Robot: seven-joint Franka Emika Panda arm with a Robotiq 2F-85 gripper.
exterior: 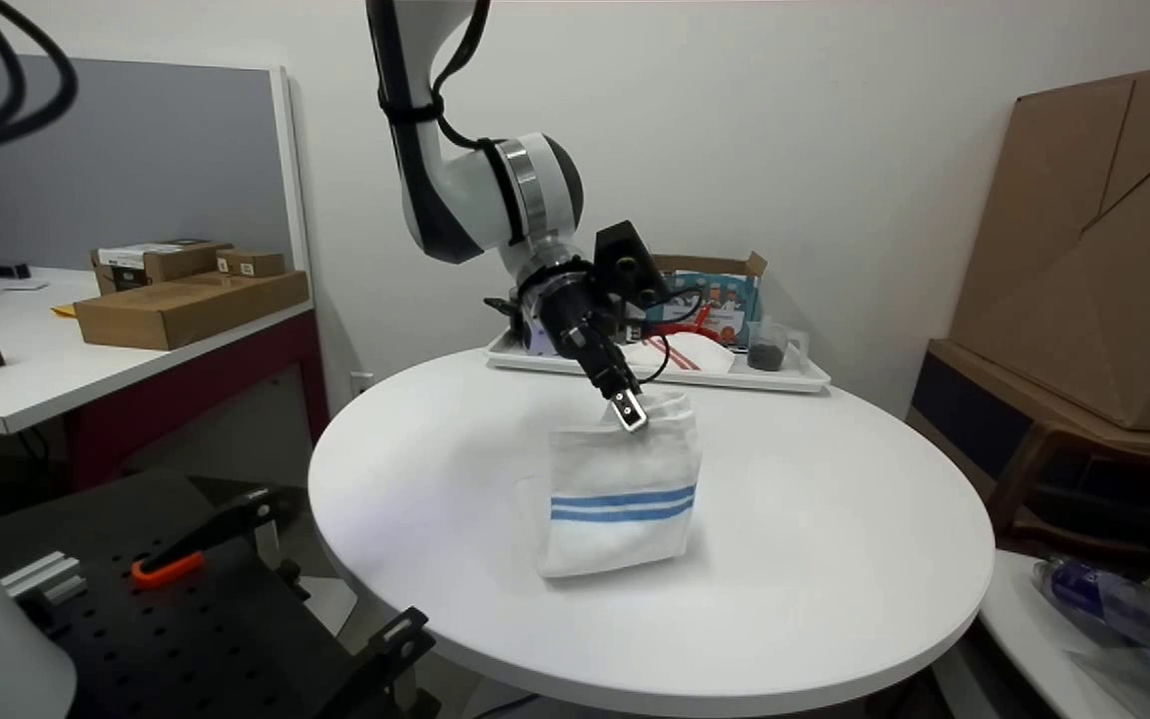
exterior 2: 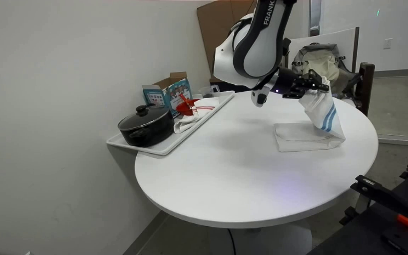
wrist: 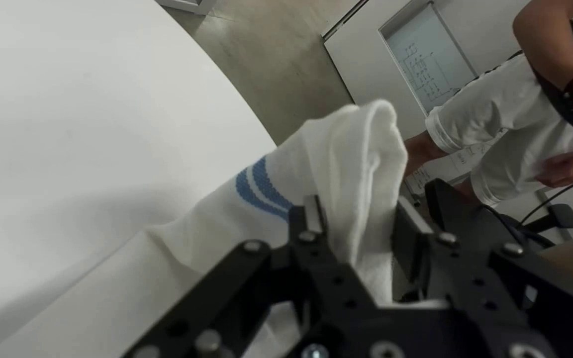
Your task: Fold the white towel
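The white towel (exterior: 625,469) with two blue stripes is partly raised off the round table in both exterior views. Its lower part lies folded in layers on the table (exterior 2: 299,140). My gripper (exterior: 628,410) is high above the table at the towel's raised end, pointing sideways in an exterior view (exterior 2: 322,87). In the wrist view, bunched white towel (wrist: 356,169) fills the space between the jaws (wrist: 358,223) and sticks out past the fingertips. The jaws stand some way apart around this thick bunch. How tightly they press on it does not show.
A white tray (exterior 2: 170,148) at the table's wall side holds a black pot (exterior 2: 147,125), a box (exterior 2: 177,94), a red item, a white cloth with red stripes (exterior 2: 205,104) and a clear cup (exterior: 767,345). A person (wrist: 505,119) stands beyond the table edge.
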